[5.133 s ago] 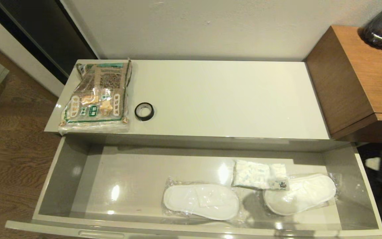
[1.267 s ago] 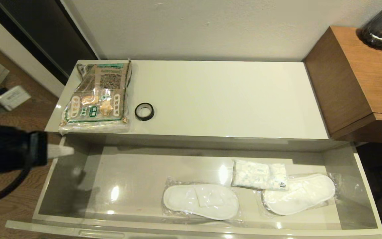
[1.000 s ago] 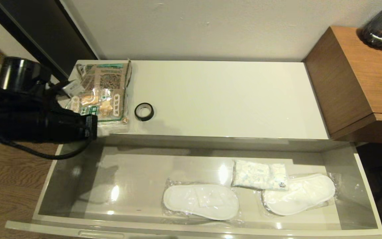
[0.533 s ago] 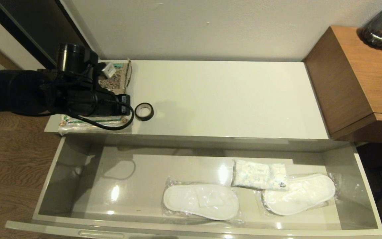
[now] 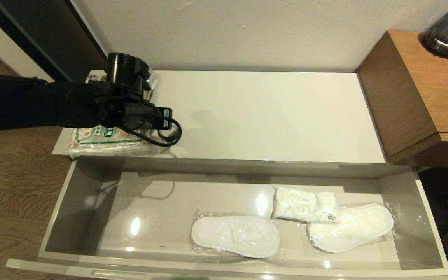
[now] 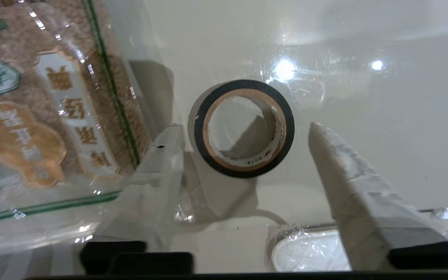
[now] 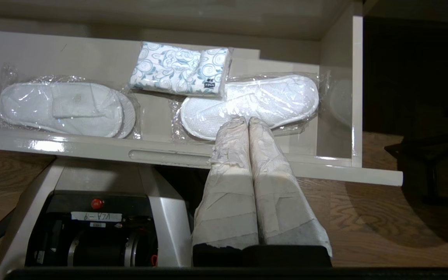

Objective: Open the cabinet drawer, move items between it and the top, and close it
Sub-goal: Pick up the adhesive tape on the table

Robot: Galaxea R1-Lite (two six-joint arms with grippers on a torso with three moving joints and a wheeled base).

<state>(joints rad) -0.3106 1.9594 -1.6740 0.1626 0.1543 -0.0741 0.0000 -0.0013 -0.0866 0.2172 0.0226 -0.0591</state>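
The black tape roll [image 6: 244, 128] lies flat on the top [image 5: 270, 116] beside the packet [image 6: 53, 116]; the left gripper [image 6: 243, 130] is spread wide around it, not touching. It looks light and stiff; squeezing its outer rim should hold; the right gripper [image 7: 247, 122] waits pressed closed.

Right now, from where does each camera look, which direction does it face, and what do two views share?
Head: high, facing down at the top and open cabinet drawer; left arm shows.
Left wrist: behind the open left gripper, facing down at the black tape roll between its fingers.
Right wrist: behind the shut right gripper, facing the drawer.
Shared by head and right wrist: white soft pack, slippers.
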